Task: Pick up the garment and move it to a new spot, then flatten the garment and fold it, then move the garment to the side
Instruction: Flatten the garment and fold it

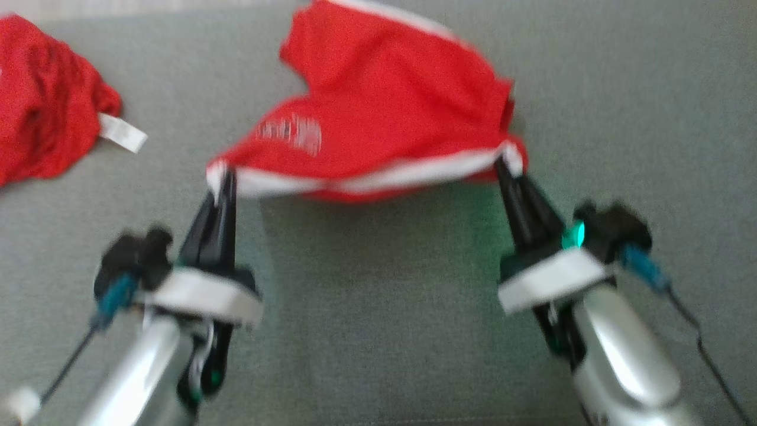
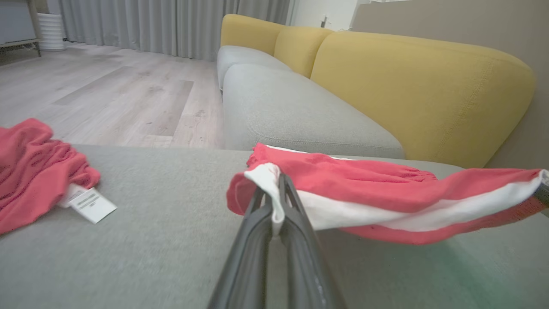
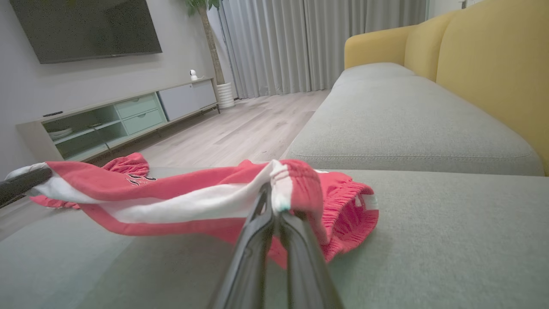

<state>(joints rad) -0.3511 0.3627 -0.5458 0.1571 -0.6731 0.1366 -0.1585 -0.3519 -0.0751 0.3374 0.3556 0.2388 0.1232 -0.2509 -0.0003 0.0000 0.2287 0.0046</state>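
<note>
Left of the garment (image 1: 384, 106), pinched by left hand (image 1: 223, 178) and right hand (image 1: 506, 164), lies a red cloth (image 1: 41, 100).

The head view looks steeply down, from close above, onto the grey sofa seat (image 1: 378, 331). Both wrist views sit low just over that seat, facing along it toward the curtains (image 2: 171, 25), yellow backrest (image 2: 420, 90) on their right. All three share the red garment (image 1: 384, 118)

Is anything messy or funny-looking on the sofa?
Yes. Another red garment lies crumpled at the far left of the grey cushion, its white tag sticking out. The striped garment hangs bunched and sagging between the left gripper and right gripper.
</note>
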